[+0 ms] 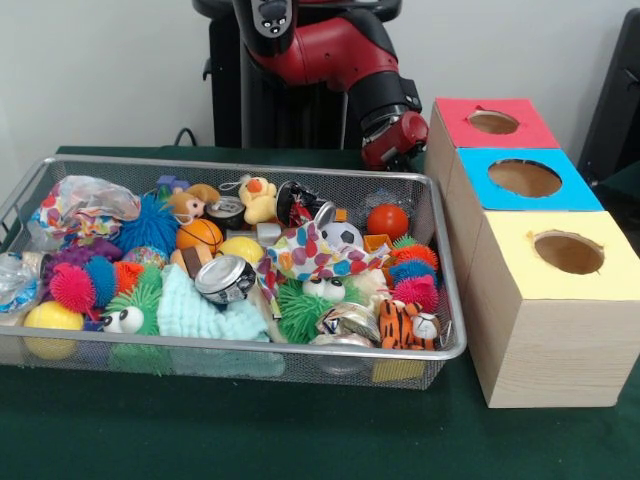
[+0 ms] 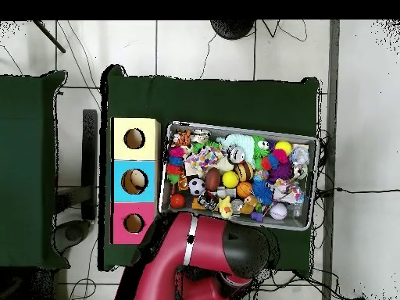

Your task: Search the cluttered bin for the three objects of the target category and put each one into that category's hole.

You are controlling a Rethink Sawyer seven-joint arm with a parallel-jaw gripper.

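The cluttered bin [image 1: 250, 346] is a silver wire-mesh basket on the green cloth, heaped with toys. It also shows in the overhead view [image 2: 313, 184]. In it lie a red ball [image 1: 387, 220], a basketball [image 1: 199, 235], a small soccer ball [image 1: 343, 236], a yellow ball [image 1: 52, 318], a crushed can [image 1: 225, 278], a tiger toy [image 1: 405, 322] and a yellow duck [image 1: 258, 198]. Three boxes with round holes stand beside the bin: red top [image 1: 495, 122], blue top [image 1: 525, 178], yellow top [image 1: 568, 252]. My gripper [image 1: 390, 150] hangs behind the bin's far rim, next to the red box, mostly hidden.
The three boxes form a row touching the bin's side, seen in the overhead view as yellow [image 2: 134, 138], blue [image 2: 134, 181] and pink-red [image 2: 133, 223]. The red arm [image 2: 203, 250] covers the table edge by the pink-red box. Green cloth [image 1: 200, 430] lies in front of the bin.
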